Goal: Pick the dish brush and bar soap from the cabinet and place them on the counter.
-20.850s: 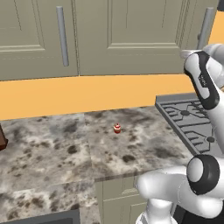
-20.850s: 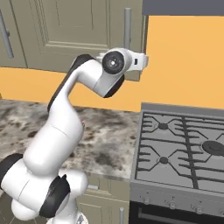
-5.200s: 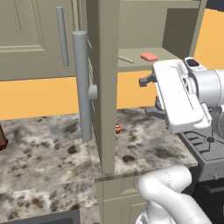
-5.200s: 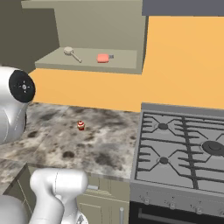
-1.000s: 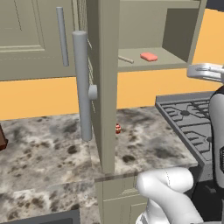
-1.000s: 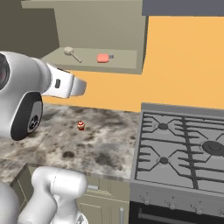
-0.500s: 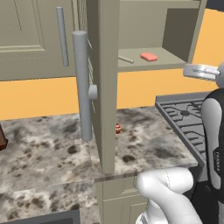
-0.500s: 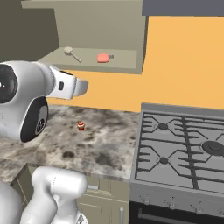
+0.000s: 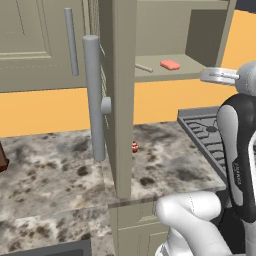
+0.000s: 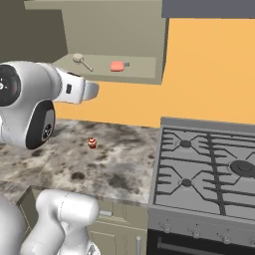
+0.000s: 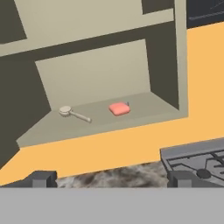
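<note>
The cabinet (image 9: 160, 30) stands open, its door edge-on toward me in the left base view. On its lower shelf lie the dish brush (image 11: 74, 113), a beige stick with a round cream head, and to its right the pink bar soap (image 11: 118, 108). Both also show on the shelf in the base views: dish brush (image 10: 82, 60), bar soap (image 10: 117, 66), bar soap (image 9: 170, 64). My gripper (image 11: 111, 179) is open and holds nothing; it hangs in front of the shelf, lower and well back from it, over the counter (image 10: 119, 164). From the side, the gripper (image 9: 210, 76) points toward the shelf.
The open door with its long grey bar handle (image 9: 93, 100) juts out left of the shelf. A small red-and-white round object (image 10: 92, 143) sits on the counter below the cabinet. The dark stove grate (image 10: 209, 169) lies to the right. An orange wall runs behind.
The hand has edged a little toward the cabinet shelf and slightly upward over the last second. The jaws have stayed open; brush and soap have not moved.
</note>
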Controlling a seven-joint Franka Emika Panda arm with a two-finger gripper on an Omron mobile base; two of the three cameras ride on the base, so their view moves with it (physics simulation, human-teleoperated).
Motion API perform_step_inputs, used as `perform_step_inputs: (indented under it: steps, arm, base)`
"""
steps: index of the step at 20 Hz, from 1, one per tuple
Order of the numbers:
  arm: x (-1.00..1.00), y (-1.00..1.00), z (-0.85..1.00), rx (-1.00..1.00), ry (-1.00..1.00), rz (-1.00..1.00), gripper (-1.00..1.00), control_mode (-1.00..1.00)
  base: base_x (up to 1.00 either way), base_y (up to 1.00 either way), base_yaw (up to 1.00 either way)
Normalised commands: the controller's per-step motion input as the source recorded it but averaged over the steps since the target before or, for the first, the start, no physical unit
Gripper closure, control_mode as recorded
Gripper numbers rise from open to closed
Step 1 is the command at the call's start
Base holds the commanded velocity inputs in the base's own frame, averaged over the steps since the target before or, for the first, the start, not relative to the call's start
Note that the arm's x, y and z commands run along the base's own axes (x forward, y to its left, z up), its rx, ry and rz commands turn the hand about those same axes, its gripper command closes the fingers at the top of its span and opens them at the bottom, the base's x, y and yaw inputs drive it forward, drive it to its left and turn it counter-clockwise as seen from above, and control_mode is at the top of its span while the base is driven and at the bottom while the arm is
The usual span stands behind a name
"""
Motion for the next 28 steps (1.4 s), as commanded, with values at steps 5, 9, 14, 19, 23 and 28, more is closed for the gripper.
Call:
perform_step_inputs:
  steps: [5, 9, 14, 19, 23, 28]
  arm:
    - [0.26, 0.16, 0.00, -0.07, -0.01, 0.00, -1.00, -1.00]
    - [0.26, 0.01, 0.00, -0.11, -0.05, 0.00, -1.00, -1.00]
    - [0.31, 0.04, 0.00, -0.12, -0.05, 0.00, -1.00, -1.00]
    - [0.33, 0.00, 0.01, -0.07, 0.01, 0.00, -1.00, -1.00]
    - [0.37, 0.00, 0.00, -0.02, 0.08, 0.00, -1.00, -1.00]
    - [0.42, 0.00, 0.00, -0.01, 0.08, 0.00, -1.00, -1.00]
  base:
    - [0.00, 0.00, 0.00]
    - [0.00, 0.00, 0.00]
    - [0.00, 0.00, 0.00]
    - [0.00, 0.00, 0.00]
    - [0.00, 0.00, 0.00]
    - [0.00, 0.00, 0.00]
